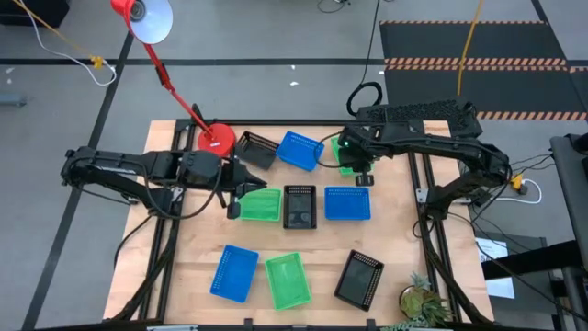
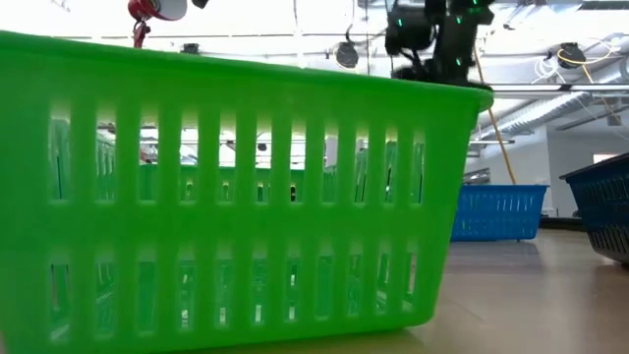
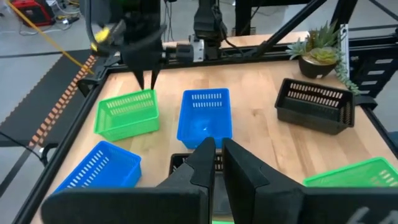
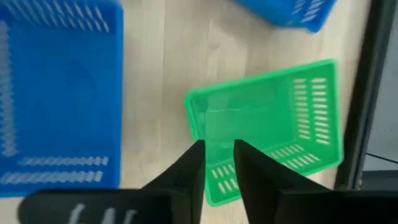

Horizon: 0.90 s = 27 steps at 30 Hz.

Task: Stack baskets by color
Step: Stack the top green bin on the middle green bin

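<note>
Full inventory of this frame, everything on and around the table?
green baskets: 3, bright green; middle row left, top row right, bottom row centre (rows as in the high view)
blue baskets: 3, blue; top row centre, middle row right, bottom row left
black baskets: 3, black; top row left, middle row centre, bottom row right
lamp: 1, red; table's top-left
plant: 1, green; bottom-right corner
table: 1, light wood
left gripper: 1, dark; at the middle-left green basket
right gripper: 1, dark; open over the top-right green basket
</note>
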Available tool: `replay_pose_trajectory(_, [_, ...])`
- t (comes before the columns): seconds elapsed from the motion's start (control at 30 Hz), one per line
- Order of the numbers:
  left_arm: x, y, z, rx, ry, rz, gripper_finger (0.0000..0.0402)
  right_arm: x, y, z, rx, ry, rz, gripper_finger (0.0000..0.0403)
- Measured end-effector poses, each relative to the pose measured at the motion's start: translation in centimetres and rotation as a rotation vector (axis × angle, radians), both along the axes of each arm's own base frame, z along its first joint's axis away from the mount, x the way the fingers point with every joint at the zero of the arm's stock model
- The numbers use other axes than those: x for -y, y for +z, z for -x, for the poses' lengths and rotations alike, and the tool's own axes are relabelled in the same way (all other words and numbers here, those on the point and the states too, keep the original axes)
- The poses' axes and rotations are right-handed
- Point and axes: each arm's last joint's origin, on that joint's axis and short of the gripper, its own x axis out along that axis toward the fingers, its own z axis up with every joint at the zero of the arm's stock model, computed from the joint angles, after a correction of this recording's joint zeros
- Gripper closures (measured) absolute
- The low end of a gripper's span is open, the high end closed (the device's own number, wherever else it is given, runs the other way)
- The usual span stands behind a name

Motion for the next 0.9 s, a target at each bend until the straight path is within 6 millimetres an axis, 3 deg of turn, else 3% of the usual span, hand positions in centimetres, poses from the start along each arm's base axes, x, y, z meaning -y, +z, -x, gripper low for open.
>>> replay_pose_trajectory(0.27, [0.1, 0.0, 0.0, 0.002, -0.015, -0.024, 0.0369, 0.9, -4.1, 1.1, -0.003, 0.063, 0.035, 0.0283])
replay_pose_trajectory(0.53, [0.1, 0.0, 0.0, 0.001, -0.015, -0.027, 0.0369, 1.3, -6.3, 2.1, -0.010, 0.088, 0.051, 0.0283])
replay_pose_trajectory(0.9, [0.1, 0.0, 0.0, 0.001, -0.018, -0.034, 0.0369, 1.5, -6.9, 2.4, -0.004, 0.075, 0.091, 0.0347])
